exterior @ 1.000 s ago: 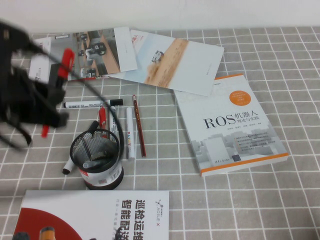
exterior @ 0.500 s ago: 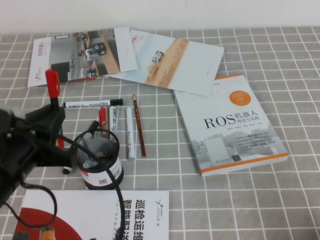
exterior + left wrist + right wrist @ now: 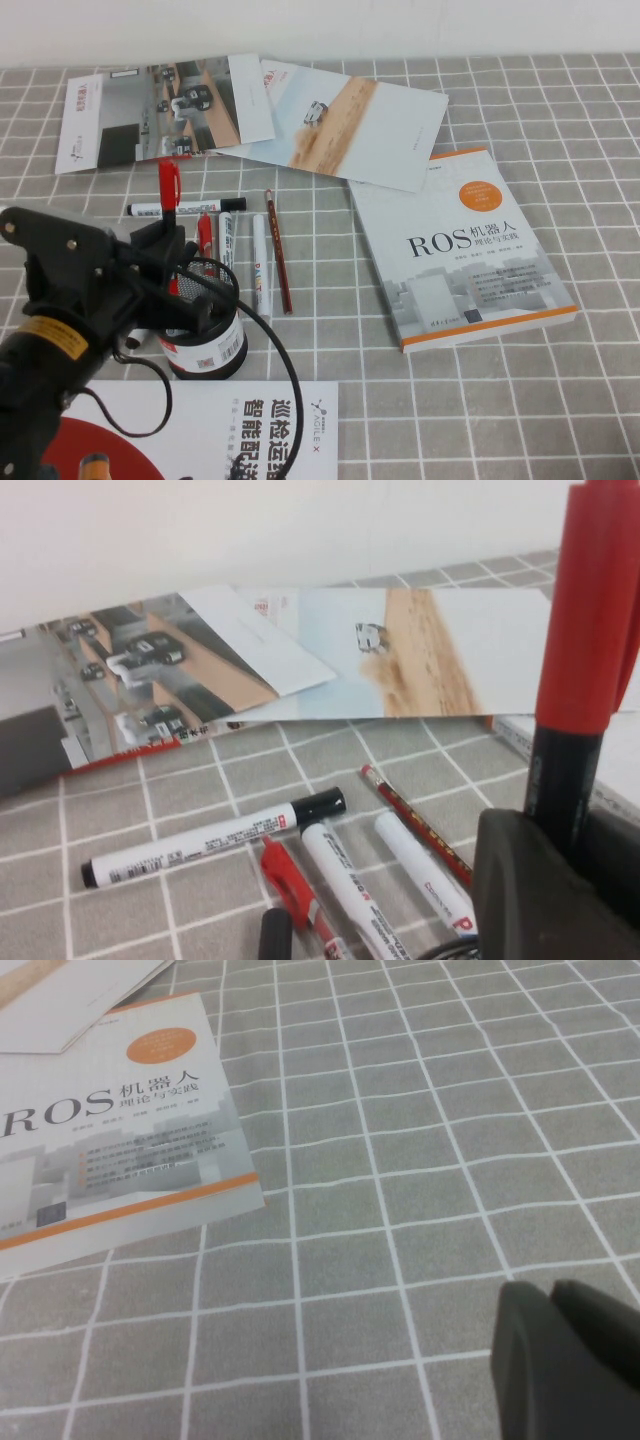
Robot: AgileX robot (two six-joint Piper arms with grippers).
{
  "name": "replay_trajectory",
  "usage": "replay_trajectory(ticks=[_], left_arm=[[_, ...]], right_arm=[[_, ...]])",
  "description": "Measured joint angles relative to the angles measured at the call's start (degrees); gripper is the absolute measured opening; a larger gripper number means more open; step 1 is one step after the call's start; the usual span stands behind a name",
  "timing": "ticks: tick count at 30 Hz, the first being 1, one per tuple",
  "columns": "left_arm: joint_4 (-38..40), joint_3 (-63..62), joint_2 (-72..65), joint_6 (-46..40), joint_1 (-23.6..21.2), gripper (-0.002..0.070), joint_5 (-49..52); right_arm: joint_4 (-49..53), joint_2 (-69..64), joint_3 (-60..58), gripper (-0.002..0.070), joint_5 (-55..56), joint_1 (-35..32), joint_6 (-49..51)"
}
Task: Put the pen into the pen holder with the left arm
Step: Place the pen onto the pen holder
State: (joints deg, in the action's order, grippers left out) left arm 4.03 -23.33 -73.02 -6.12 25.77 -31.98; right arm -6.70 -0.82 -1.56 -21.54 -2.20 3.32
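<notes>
My left gripper point(image 3: 165, 245) is shut on the pen point(image 3: 168, 185) and holds it nearly upright, red cap up, just above the left rim of the pen holder point(image 3: 205, 345). The holder is a black mesh cup with a white-and-red label band; the gripper hides part of it. In the left wrist view the pen point(image 3: 588, 620) rises between the black fingers point(image 3: 520, 880) of the left gripper point(image 3: 560, 830). My right gripper point(image 3: 550, 1295) is shut and empty over bare checked cloth; it does not show in the high view.
Behind the holder lie three white markers point(image 3: 185, 208) point(image 3: 260, 265), a red-capped pen point(image 3: 204, 232) and a dark-red pencil point(image 3: 278, 255). A ROS book point(image 3: 460, 250) lies right, brochures point(image 3: 160, 105) point(image 3: 350, 120) at the back, a booklet point(image 3: 200, 430) in front.
My left arm has swung from the far left toward the pen holder, carrying the pen. The pen now stands over the holder's left rim.
</notes>
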Motion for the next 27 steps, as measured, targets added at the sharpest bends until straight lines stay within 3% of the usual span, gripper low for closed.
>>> replay_trajectory(ticks=[14,23,27], left_arm=[[-0.62,3.83,-0.56,1.69,0.0,0.0073,-2.69],[-0.62,3.83,-0.56,1.69,0.0,0.0256,-4.08],[-0.51,3.83,-0.56,1.69,0.0,0.0293,-4.2]], right_arm=[[0.0,0.0,0.0,-0.0015,0.0,0.0,0.0],[0.0,0.0,0.0,-0.0015,0.0,0.0,0.0],[0.0,0.0,0.0,-0.0015,0.0,0.0,0.0]])
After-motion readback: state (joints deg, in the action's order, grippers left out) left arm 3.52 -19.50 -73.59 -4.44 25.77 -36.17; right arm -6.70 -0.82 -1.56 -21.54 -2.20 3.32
